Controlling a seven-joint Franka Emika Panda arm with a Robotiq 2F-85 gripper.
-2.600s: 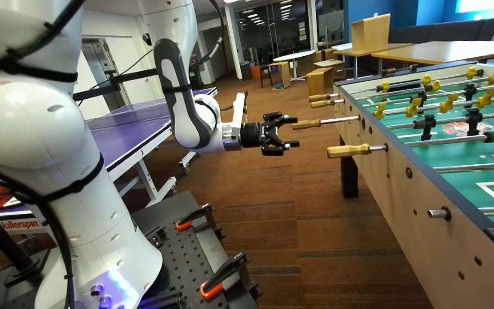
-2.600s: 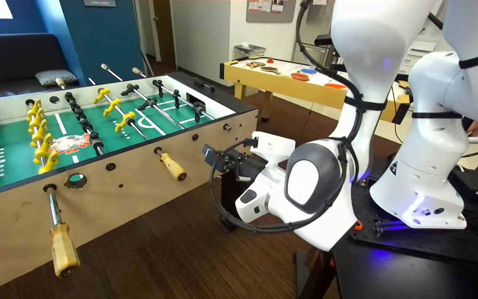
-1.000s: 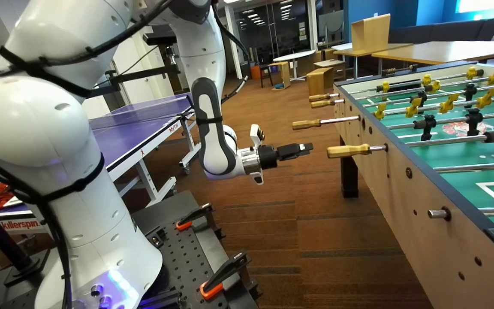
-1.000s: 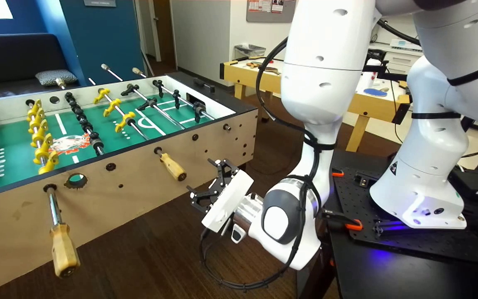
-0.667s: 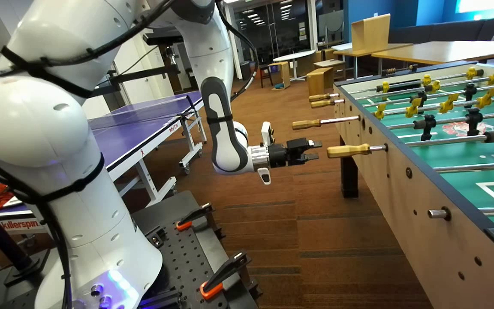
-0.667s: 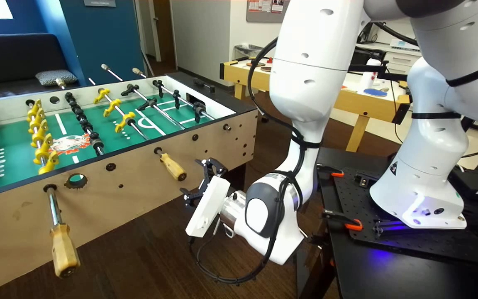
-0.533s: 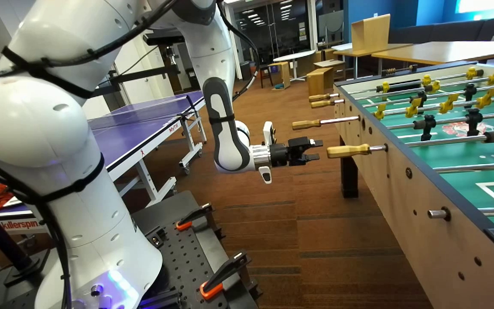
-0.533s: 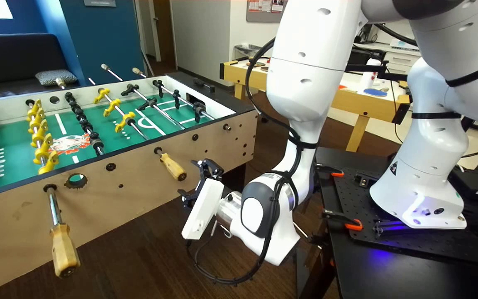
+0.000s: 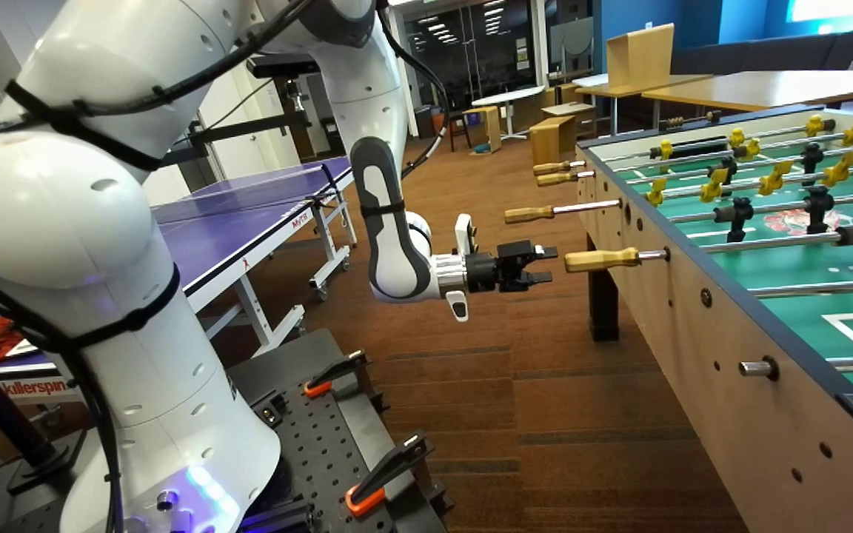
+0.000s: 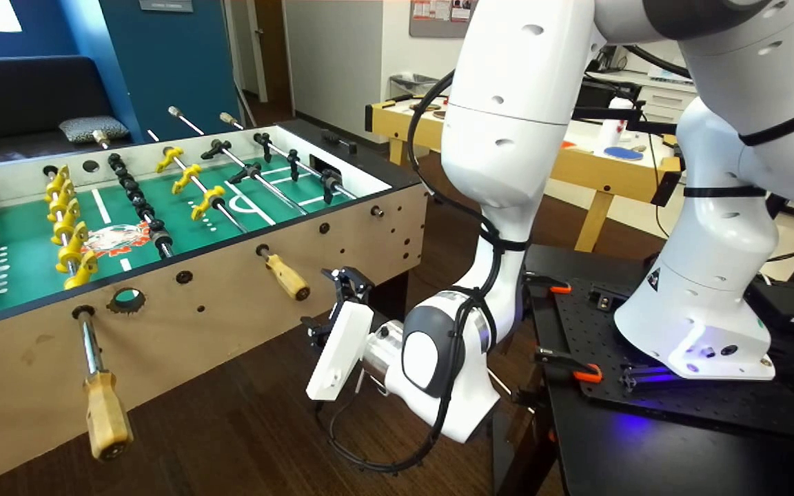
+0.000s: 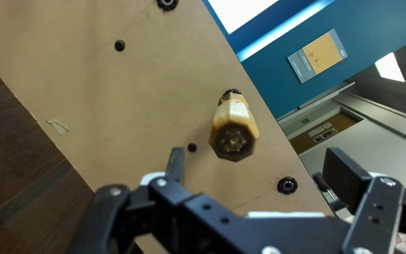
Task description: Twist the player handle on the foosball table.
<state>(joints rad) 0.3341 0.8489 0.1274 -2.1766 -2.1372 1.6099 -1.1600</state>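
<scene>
Wrist view: fingers of gripper [image 11: 258,163] wide apart, wooden player handle [image 11: 234,128] ahead, end-on to camera. Both exterior views: handle juts from the side of the foosball table [image 10: 225,331], below its long edge, fingertips near but not touching. Bare rod end [image 10: 377,211] nearer the corner.

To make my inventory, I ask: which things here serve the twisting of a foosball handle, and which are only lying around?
For the job:
open hand
wooden handle ahead of it
foosball table

Only around:
purple table-tennis table
blue paddle
patterned cushion
</scene>
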